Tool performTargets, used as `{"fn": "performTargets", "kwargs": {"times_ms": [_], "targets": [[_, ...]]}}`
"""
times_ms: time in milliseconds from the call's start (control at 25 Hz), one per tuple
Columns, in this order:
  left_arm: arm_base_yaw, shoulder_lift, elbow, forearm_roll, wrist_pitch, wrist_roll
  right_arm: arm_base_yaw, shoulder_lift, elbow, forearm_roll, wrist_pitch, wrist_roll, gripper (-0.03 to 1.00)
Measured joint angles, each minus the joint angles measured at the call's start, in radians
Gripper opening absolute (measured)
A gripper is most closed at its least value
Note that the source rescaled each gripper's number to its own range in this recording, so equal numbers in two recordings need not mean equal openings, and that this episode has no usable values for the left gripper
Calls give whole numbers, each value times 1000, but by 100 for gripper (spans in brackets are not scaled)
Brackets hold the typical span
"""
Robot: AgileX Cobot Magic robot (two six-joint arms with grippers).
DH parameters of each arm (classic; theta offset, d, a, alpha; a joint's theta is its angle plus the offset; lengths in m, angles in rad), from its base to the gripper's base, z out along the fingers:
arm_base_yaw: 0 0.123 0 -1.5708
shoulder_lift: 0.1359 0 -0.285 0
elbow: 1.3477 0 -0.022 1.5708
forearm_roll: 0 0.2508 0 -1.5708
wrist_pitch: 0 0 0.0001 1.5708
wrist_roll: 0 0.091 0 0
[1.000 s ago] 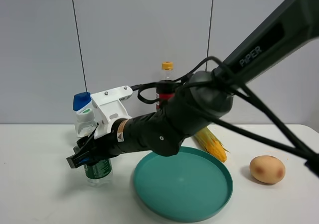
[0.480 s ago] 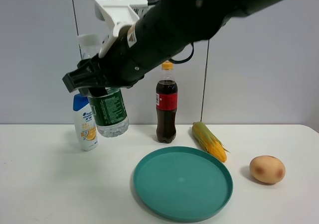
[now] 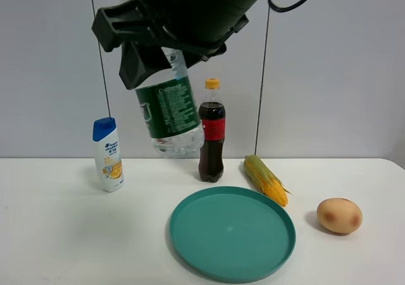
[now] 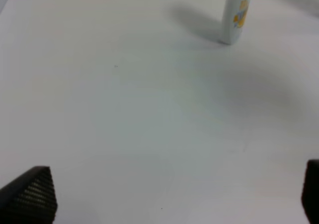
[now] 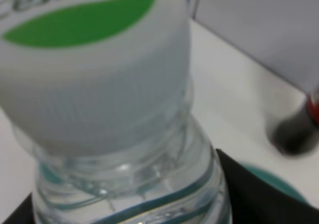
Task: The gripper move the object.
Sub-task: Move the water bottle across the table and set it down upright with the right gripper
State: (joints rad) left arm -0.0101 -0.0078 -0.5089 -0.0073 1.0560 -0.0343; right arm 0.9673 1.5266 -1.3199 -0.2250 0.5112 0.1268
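The right pincer [image 3: 155, 47] is clenched on the upper part of the water bottle [image 3: 169, 111], holding it tilted in the air, clear of the bench [image 3: 63, 234]. Seen from the high camera, the bottle hangs just left of the cola bottle [image 3: 211, 133], its base level with that bottle's middle. The left pincer [image 4: 169, 194] is released, fingertips spread wide.

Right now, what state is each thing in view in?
water bottle: capped, tilted, held in the air.
right gripper: shut on the water bottle.
left gripper: open, empty.
cola bottle: upright, capped.
shampoo bottle: upright, cap closed.
plate: empty.
corn: lying on the table.
egg: whole, on table.
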Motion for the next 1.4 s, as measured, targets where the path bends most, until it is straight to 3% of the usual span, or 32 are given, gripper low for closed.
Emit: {"fn": "performTargets", "kwargs": {"times_ms": [280, 560, 680, 840, 1000, 1200, 1400], "targets": [[0, 0, 0, 0, 0, 0, 0, -98, 0, 0, 154, 48, 0], [0, 0, 0, 0, 0, 0, -29, -213, 0, -202, 342, 134, 0], [0, 0, 0, 0, 0, 0, -66, -269, 0, -279, 375, 174, 0], [0, 0, 0, 0, 0, 0, -127, -322, 0, -294, 402, 196, 0], [0, 0, 0, 0, 0, 0, -258, -368, 40, -296, 430, 197, 0], [0, 0, 0, 0, 0, 0, -423, -408, 194, -290, 309, 197, 0], [0, 0, 0, 0, 0, 0, -588, -409, 382, -271, -11, 194, 0]]}}
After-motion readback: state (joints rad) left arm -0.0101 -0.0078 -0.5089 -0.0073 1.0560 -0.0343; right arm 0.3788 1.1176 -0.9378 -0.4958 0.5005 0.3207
